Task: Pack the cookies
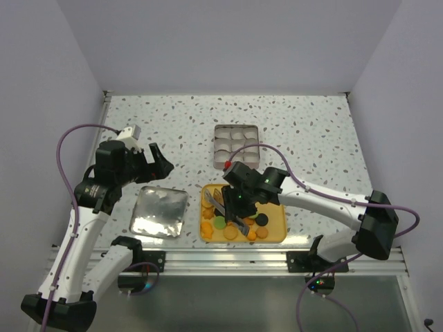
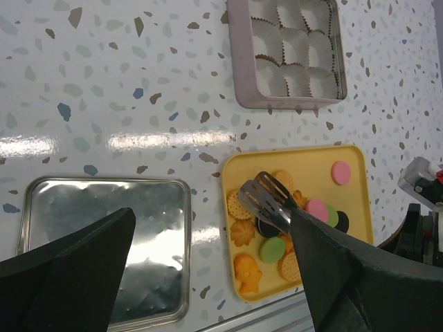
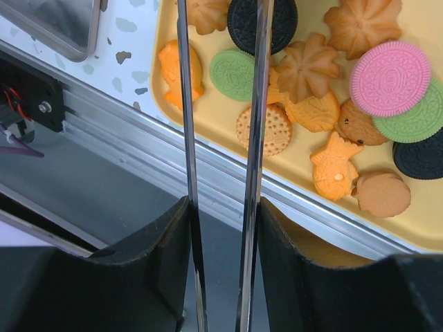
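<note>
Metal tongs [image 3: 259, 104] are clamped by the right claw [image 3: 221, 270], tips cut off at 12 o'clock; cookies [image 3: 304, 69] are partly hidden beneath. The left claw [image 2: 208, 277] is spread wide.

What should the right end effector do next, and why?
Probably squeeze the tongs shut on one cookie beneath their heads: the right end effector holds them, arms apart, over the cookies in the yellow tray, and the cups in the box are empty.

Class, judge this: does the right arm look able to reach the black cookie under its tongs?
Probably yes: the right gripper holds the tongs directly above that black cookie on the yellow tray, and no other cookie covers it.
</note>
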Controlling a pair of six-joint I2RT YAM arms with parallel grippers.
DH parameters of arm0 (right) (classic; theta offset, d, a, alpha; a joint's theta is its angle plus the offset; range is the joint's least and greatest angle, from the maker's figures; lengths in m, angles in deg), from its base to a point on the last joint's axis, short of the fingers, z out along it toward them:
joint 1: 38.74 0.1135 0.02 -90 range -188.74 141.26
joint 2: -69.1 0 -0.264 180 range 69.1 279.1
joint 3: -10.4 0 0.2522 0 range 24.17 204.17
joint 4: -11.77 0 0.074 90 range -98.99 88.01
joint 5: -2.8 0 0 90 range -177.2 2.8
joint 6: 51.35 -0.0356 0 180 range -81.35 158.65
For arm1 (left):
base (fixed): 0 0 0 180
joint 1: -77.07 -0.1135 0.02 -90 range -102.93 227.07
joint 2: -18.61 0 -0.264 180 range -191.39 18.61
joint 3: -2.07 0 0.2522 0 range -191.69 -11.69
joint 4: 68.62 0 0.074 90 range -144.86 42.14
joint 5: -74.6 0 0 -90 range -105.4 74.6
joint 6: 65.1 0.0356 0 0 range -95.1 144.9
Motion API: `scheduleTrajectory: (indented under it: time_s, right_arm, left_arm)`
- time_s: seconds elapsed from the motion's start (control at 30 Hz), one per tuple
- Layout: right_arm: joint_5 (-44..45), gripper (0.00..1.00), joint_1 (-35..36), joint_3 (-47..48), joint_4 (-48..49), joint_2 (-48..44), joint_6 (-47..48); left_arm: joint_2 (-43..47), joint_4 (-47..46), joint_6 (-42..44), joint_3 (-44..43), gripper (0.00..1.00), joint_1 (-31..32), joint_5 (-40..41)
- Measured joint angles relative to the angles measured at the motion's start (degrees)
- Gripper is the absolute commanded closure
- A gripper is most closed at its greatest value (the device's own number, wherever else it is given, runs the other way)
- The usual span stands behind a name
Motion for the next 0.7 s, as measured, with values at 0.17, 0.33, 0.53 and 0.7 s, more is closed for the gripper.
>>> scheduleTrajectory:
  time_s: [0.17,0.33,0.53,0.7]
  right_arm:
    - [-0.13,0.56,-0.02,-0.37,-0.13,-0.55,-0.09]
    - [-1.05,0.56,-0.02,-0.44,-0.83,-2.75,-0.42]
    - [-4.37,0.55,-0.02,-0.44,-1.42,-4.17,-1.07]
    - [-6.75,0.55,0.0,-0.96,-0.85,-4.17,-1.27]
  left_arm:
    - [-0.02,0.0,0.0,0.0,0.0,0.2,0.0]
    - [-0.09,0.0,0.0,0.02,0.0,0.26,0.0]
    - [-0.37,0.0,0.0,0.0,0.0,0.26,0.0]
    - [-0.44,0.0,0.0,0.02,0.0,0.26,0.02]
